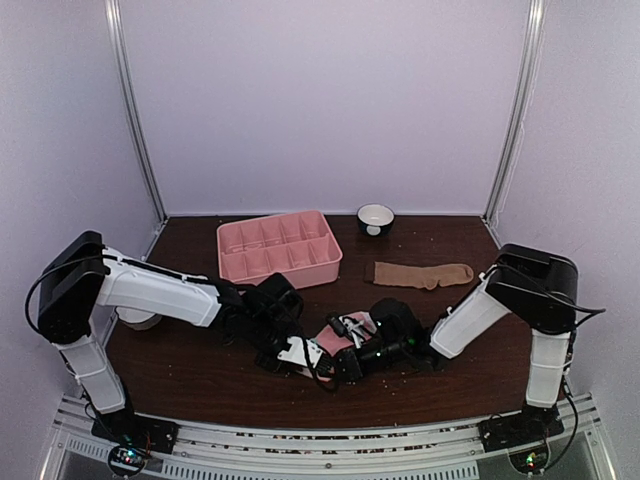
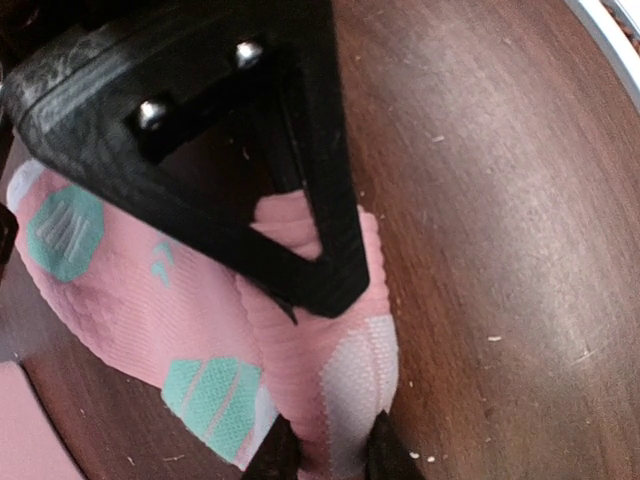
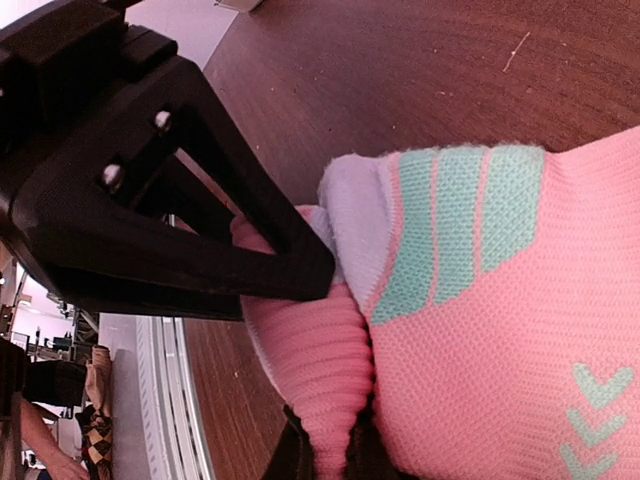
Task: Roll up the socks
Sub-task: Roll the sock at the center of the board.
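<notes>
Pinched from both sides, the pink sock [image 2: 200, 300] lies near the bench's [image 1: 200, 385] front edge, mid-width. The left gripper [image 2: 325, 455] nips its white-patched part and the right gripper [image 3: 330, 450] its ribbed cuff, with both arms masking it from above. Apart from them, the tan sock [image 1: 420, 273] lies flat toward the right edge. A pink tray [image 1: 278, 247] and a small bowl [image 1: 376, 218] sit by the back edge.

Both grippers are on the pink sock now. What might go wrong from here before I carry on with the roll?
1. The left gripper pinches only a narrow fold of the pink sock; it may slip out under tension.
2. The right gripper grips the ribbed cuff close by, so the two grippers may collide as they roll.
3. The tan sock lies flat and apart, so this roll may leave it out.
</notes>
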Tool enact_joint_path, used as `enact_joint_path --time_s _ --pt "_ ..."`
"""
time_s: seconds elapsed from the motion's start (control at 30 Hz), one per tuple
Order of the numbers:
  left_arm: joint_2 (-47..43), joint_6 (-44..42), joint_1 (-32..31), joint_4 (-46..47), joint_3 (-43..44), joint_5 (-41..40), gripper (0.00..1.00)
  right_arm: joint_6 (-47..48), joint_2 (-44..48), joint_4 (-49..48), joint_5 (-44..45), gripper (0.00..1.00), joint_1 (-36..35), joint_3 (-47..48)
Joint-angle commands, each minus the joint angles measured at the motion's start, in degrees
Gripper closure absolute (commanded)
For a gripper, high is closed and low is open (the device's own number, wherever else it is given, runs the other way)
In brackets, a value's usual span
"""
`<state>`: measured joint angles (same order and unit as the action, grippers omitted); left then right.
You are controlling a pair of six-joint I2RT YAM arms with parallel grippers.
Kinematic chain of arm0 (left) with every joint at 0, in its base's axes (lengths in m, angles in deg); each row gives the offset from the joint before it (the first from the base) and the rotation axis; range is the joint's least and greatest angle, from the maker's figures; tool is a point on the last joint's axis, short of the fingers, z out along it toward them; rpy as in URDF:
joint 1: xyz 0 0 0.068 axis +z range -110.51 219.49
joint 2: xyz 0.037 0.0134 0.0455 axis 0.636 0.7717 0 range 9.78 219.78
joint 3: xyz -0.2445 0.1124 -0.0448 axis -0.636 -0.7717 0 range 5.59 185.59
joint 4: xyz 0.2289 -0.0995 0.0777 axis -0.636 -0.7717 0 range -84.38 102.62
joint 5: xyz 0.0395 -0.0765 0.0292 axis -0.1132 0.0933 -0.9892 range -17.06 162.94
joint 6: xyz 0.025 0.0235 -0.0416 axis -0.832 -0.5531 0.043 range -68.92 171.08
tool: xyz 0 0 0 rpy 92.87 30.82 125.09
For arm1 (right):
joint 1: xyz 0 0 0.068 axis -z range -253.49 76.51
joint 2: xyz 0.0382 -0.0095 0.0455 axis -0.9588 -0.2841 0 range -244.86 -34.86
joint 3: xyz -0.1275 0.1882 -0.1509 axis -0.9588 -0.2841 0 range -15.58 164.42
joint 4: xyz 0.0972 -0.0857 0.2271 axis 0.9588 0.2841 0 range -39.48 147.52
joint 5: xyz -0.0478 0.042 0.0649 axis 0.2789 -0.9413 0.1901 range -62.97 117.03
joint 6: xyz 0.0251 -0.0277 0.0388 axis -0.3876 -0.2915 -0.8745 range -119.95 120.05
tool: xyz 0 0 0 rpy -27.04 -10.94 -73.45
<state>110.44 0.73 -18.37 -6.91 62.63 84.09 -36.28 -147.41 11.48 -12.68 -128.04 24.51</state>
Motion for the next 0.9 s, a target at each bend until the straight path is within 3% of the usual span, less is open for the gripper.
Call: enact_joint_path --time_s 0.0,0.1,0.13,0.47,0.7,0.73,0.77,0.8,0.87 --pt "6.4 3.1 0.2 -4.9 5.7 2.0 0.99 2.6 -0.6 16.2 8.5 1.0 0.1 -3.9" --pt "10.3 7.9 0.8 -11.6 12.9 5.4 1.0 5.7 4.9 17.7 14.5 0.72 0.1 -5.2" --pt "11.6 9.1 1.2 -14.2 14.8 7.7 1.0 6.2 6.8 17.5 16.2 0.69 0.1 -6.0" --pt "18.1 14.4 5.1 -27.1 19.2 14.5 1.0 12.1 18.8 26.8 32.8 0.65 0.1 -10.2" --pt "18.6 15.3 5.2 -36.5 19.0 18.8 1.0 19.8 38.0 24.2 48.0 0.62 -2.0 -16.7" --pt "18.7 15.3 5.2 -37.1 18.9 19.2 1.0 20.6 39.8 25.0 50.8 0.57 -2.0 -16.8" --pt "19.0 15.4 5.2 -37.2 18.8 19.3 1.0 20.9 41.0 25.6 53.1 0.13 -2.0 -16.7" --pt "19.3 15.8 5.2 -36.9 18.7 19.0 1.0 21.2 41.8 25.7 55.5 0.01 -2.0 -16.7" --pt "20.2 16.8 5.2 -36.1 18.7 18.9 1.0 18.9 42.4 26.8 62.3 0.0 -1.9 -16.1"
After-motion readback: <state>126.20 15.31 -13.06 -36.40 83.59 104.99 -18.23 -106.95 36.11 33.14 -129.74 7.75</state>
